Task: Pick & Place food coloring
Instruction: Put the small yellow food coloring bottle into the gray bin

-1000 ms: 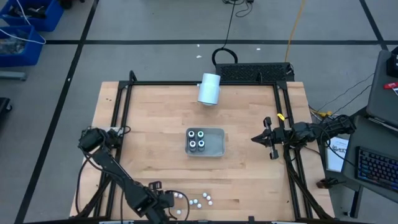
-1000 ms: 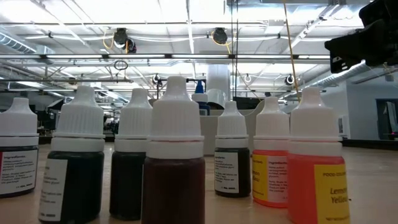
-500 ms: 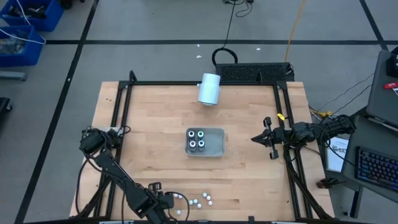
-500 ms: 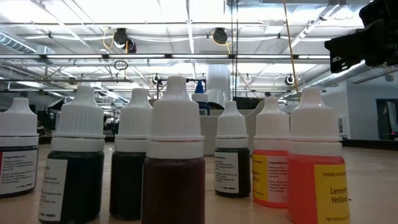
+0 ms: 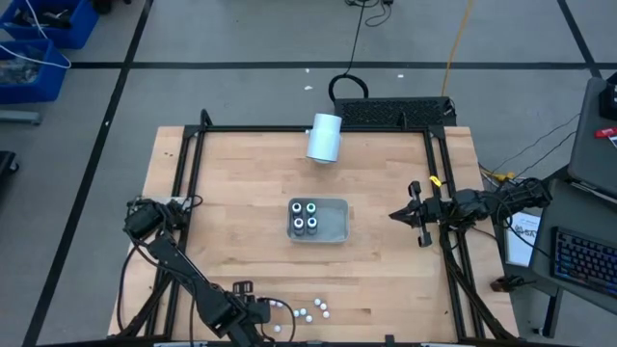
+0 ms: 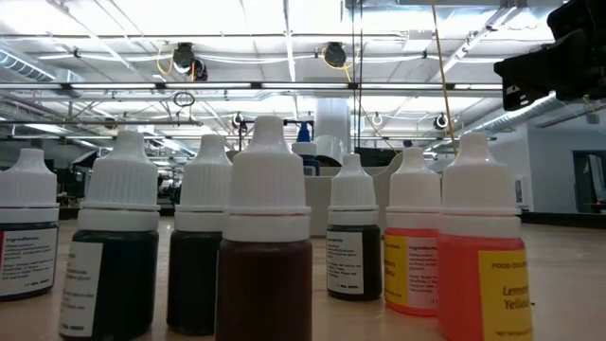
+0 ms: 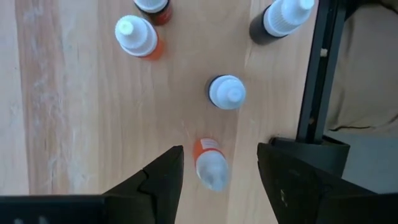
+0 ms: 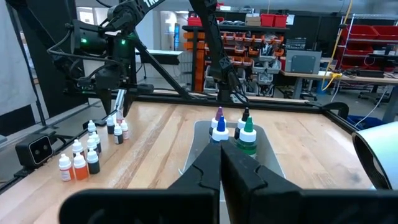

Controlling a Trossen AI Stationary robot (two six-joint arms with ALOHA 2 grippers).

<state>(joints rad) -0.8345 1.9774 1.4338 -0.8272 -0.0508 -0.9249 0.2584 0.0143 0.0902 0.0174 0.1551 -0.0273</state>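
Hovering left gripper [image 7: 217, 171], jaws apart, seemingly straddles an orange bottle [image 7: 210, 163]; right's together.

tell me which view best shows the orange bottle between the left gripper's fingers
The left wrist view: the orange bottle sits between the open left gripper fingers, seen from above. The high view shows only white specks there; the right wrist view shows it small and far off; the low view doesn't single it out.

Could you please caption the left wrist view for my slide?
Open left hand poised around an orange food coloring bottle, other bottles standing nearby.
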